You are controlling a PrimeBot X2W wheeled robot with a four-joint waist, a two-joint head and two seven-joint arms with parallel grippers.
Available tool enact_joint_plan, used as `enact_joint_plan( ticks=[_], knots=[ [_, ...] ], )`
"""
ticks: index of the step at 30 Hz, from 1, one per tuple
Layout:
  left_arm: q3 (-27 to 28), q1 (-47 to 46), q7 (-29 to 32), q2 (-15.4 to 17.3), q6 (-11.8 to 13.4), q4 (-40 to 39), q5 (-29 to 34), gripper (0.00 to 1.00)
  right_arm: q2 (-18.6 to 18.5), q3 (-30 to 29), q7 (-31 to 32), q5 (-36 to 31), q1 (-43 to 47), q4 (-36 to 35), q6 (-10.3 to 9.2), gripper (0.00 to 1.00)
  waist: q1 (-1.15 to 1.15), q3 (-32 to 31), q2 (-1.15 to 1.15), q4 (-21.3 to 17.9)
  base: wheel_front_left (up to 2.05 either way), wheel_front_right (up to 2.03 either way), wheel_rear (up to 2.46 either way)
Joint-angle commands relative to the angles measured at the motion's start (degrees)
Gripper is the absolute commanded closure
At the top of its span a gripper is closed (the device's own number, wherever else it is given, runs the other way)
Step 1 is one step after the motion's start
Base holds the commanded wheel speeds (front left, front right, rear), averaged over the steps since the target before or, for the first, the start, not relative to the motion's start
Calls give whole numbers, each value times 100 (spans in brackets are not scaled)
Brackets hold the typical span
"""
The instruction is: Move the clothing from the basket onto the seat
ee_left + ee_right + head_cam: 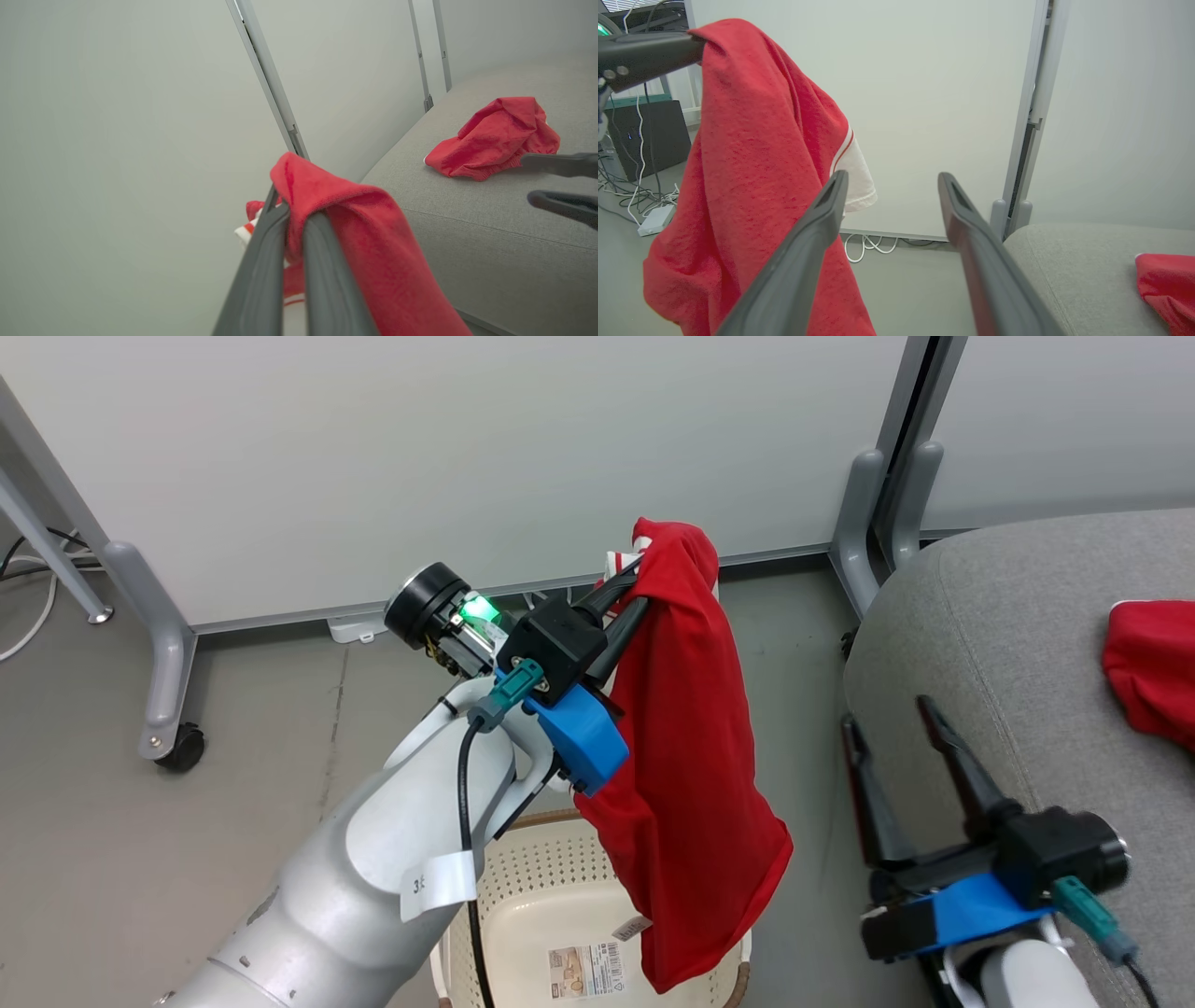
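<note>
Above the basket (532, 887), your left end effector (633, 583) pinches a red garment (681, 756); your right end effector (885, 711) gapes wide beside the seat (1008, 644). The basket's paper label (586, 971) is unreadable.

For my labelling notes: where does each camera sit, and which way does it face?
Head view: on the head, facing forward and down at basket and seat; shows left end effector shut on a hanging garment, right end effector open.
Left wrist view: on the left wrist, facing along its shut fingers toward the seat.
Right wrist view: on the right wrist, facing past its spread fingers toward the wall panel.
Shared: all show the hanging garment and a second garment on the seat.
</note>
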Motion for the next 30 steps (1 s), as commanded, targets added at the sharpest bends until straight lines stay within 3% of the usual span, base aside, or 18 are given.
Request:
enact_joint_plan(
  ticks=[1,15,30],
  knots=[
    [10,-64,-29,-10,-3,-14,6,100,2,51,2,-2,-96,-29,1,0,0,11,-1,3,0,0,0],
    [-51,-227,-29,-87,-3,-102,26,100,0,1223,2,-90,-1068,250,1,0,0,276,-1,130,0,0,0],
    [-240,-386,-29,-251,-3,-375,-9,100,-2,1412,4,-336,-1985,1200,1,0,0,457,-1,417,0,0,0]
  ],
)
